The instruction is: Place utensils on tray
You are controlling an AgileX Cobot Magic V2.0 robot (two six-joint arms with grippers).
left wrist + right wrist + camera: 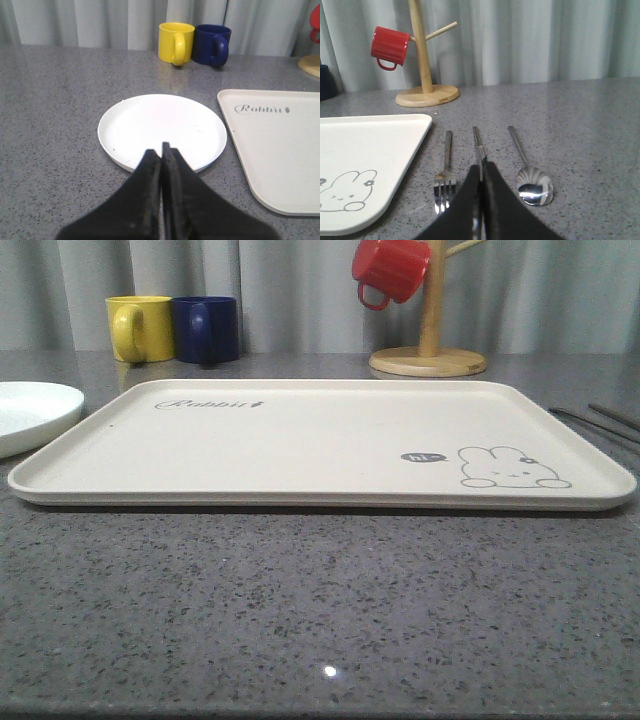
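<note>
Soft, even overhead light, bright throughout: a small glare dot on the counter [329,671], a thin shadow under the tray [300,502], sheen on the spoon [535,187], and blurred near fingers [150,200].

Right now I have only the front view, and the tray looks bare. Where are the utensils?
Observer: In the right wrist view, the fork, knife and spoon lie side by side on the table beside the tray, the fork nearest it.
Operator: Where is the right gripper?
Observer: The right gripper has its fingers together, lined up over the knife. I can't tell whether it touches the knife.
Operator: And the left gripper?
Observer: The left gripper is shut, over the near rim of the white plate.
</note>
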